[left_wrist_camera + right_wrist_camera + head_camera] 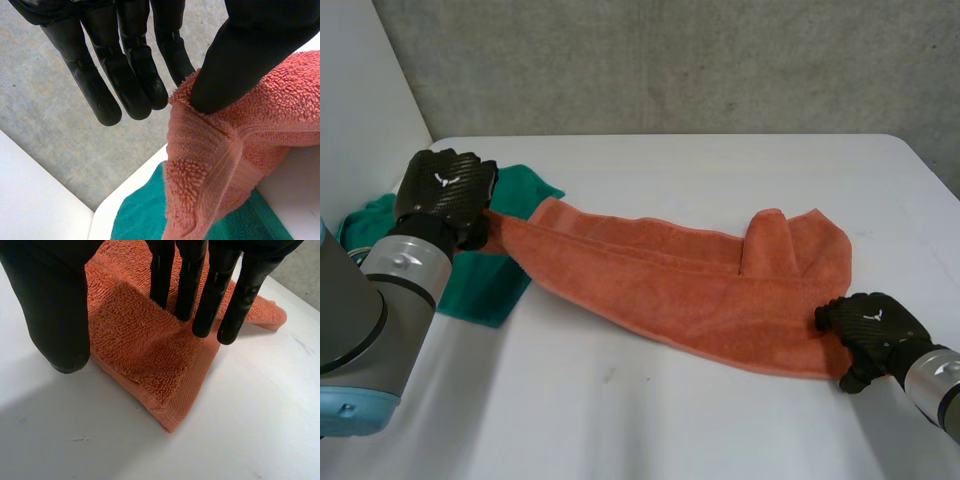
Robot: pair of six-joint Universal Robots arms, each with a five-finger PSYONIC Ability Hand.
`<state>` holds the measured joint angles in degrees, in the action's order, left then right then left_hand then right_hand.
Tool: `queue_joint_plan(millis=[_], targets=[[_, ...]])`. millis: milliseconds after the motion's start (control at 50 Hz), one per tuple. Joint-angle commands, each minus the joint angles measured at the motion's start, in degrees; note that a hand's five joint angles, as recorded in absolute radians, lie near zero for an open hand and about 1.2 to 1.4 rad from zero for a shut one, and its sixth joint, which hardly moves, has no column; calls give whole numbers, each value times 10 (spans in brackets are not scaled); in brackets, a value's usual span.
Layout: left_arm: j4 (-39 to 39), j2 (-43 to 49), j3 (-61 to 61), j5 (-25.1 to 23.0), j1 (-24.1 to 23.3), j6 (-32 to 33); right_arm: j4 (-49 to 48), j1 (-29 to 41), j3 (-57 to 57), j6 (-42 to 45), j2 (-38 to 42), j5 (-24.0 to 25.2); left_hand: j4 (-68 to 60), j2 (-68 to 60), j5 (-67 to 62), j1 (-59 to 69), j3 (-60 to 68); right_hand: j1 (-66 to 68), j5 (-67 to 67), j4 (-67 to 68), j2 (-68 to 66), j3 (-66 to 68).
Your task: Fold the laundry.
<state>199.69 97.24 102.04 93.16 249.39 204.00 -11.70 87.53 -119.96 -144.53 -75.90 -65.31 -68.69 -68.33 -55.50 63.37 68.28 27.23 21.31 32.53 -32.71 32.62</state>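
The orange towel (690, 290) stretches across the counter (670, 420). It is soft terry, likely light and saggy. The left hand (445, 190) pinches one end above the green cloth (485, 285) near the left edge. The right hand (870, 325) rests straight fingers (200, 295) on the opposite corner, a sensible hold.

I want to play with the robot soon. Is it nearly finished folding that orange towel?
Not yet. The orange towel lies stretched out, only loosely doubled. The left hand pinches one end, lifted over the green cloth; the right hand rests open on the opposite corner. Neat folds are left, and the green cloth is untouched.
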Motion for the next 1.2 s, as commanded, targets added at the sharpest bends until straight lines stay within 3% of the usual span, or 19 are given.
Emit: queue_joint_plan(millis=[20, 60, 160, 280, 380, 500, 620, 720, 800, 940, 1000, 1080, 1200], targets=[[0, 0, 0, -1, 1, 0, -2, 0, 22, 3, 23, 0, -113, -117, -145, 166, 117, 381, 340, 328, -326, 327], [-1, -1, 0, 0, 1, 0, -9, -1, 29, 2, 22, -1, -113, -117, -145, 166, 117, 527, 486, 474, -472, 473], [-5, -18, 0, 1, 2, 1, -10, -5, 51, -4, -14, -6, -113, -117, -145, 166, 117, 528, 487, 475, -473, 474], [-36, -77, -3, 1, 7, 3, 32, -7, 102, 0, -146, -23, -113, -117, -145, 166, 117, 528, 487, 475, -473, 474], [-83, -165, -23, -1, 19, 3, 174, -19, 233, -3, -230, -29, -113, -117, -145, 166, 117, 528, 487, 475, -473, 474], [-138, -213, -66, -19, 22, 2, 316, -40, 360, 1, -254, -25, -113, -117, -145, 166, 117, 528, 487, 475, -473, 474], [-175, -194, -88, -40, 24, 0, 373, -33, 429, 3, -202, -27, -113, -117, -145, 166, 117, 528, 487, 475, -473, 474], [-179, -88, -105, -39, 22, 3, 379, 20, 450, 15, -109, -41, -113, -117, -145, 166, 117, 528, 487, 475, -473, 474], [-186, 19, -153, -37, 19, 4, 395, 53, 476, 45, -3, -82, -113, -117, -145, 166, 117, 528, 487, 475, -473, 474], [-183, 154, -292, -34, 20, 8, 385, 72, 586, 52, 113, -151, -113, -117, -145, 166, 117, 528, 487, 475, -473, 474], [-180, 202, -390, -36, 16, 14, 350, 96, 686, 45, 156, -177, -113, -117, -145, 166, 117, 528, 487, 475, -473, 474], [-126, 223, -517, -32, 15, 16, 234, 124, 826, -15, 172, -193, -113, -117, -145, 166, 117, 528, 487, 475, -473, 474], [-4, 207, -552, 10, 7, 13, 91, 123, 869, -82, 148, -198, -113, -117, -145, 166, 117, 528, 487, 475, -473, 474]])
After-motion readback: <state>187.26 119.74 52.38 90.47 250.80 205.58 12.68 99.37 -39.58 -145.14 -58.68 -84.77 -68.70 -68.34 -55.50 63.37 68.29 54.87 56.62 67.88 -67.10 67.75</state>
